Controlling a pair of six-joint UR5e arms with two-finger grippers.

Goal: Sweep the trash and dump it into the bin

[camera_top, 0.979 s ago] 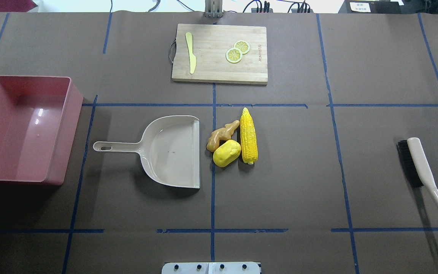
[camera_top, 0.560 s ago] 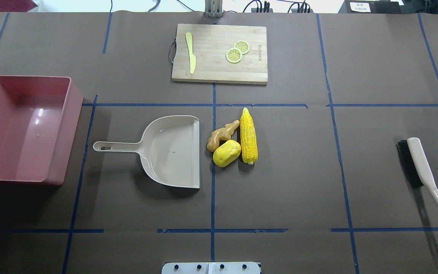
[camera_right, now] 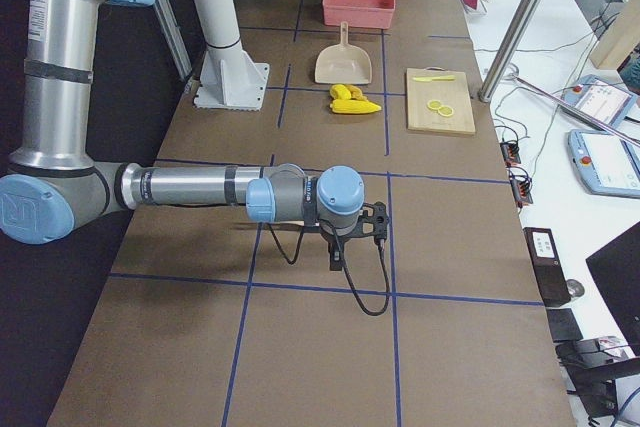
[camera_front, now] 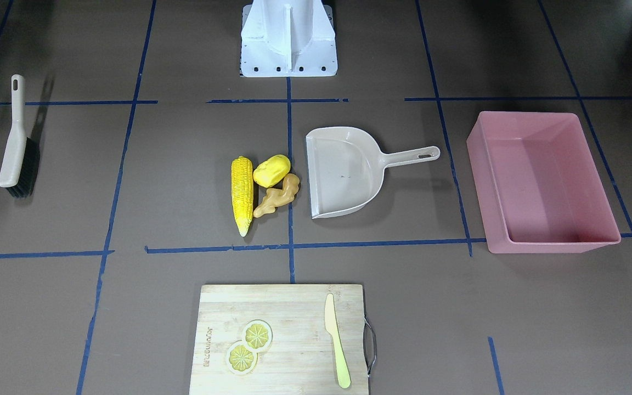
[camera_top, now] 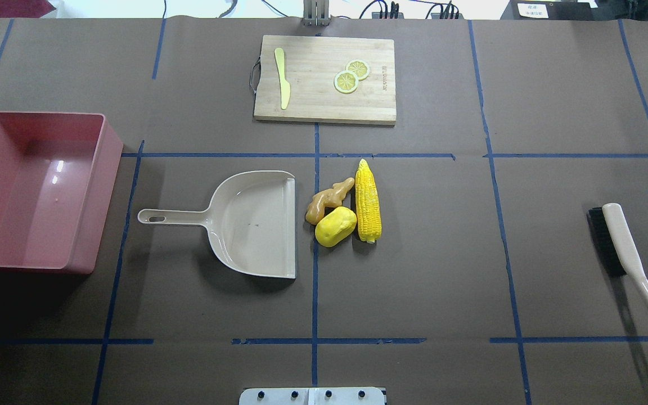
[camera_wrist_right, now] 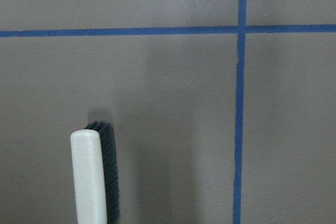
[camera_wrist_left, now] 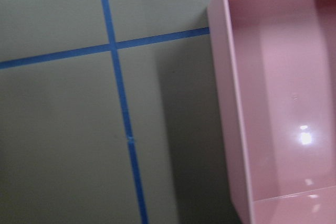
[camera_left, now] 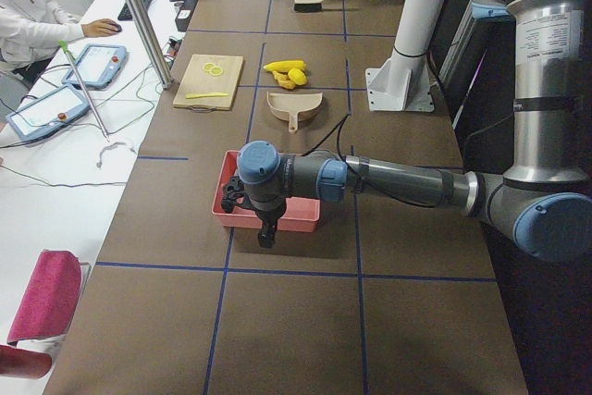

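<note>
The corn cob (camera_top: 368,201), the yellow potato-like lump (camera_top: 335,226) and the tan ginger root (camera_top: 327,199) lie together mid-table, just right of the beige dustpan's (camera_top: 256,225) open mouth. The pink bin (camera_top: 102,197) stands empty at the table's left end. In the exterior left view my left gripper (camera_left: 265,233) hangs by the bin's (camera_left: 296,221) outer end; I cannot tell if it is open. In the exterior right view my right gripper (camera_right: 340,252) hangs at the right end; I cannot tell its state. The right wrist view shows the brush (camera_wrist_right: 89,182) below it.
A hand brush (camera_top: 622,247) lies at the right end of the table. A wooden cutting board (camera_top: 324,107) with two lemon slices and a pale knife sits at the far side. The left wrist view shows the bin's wall (camera_wrist_left: 231,103) and blue tape lines.
</note>
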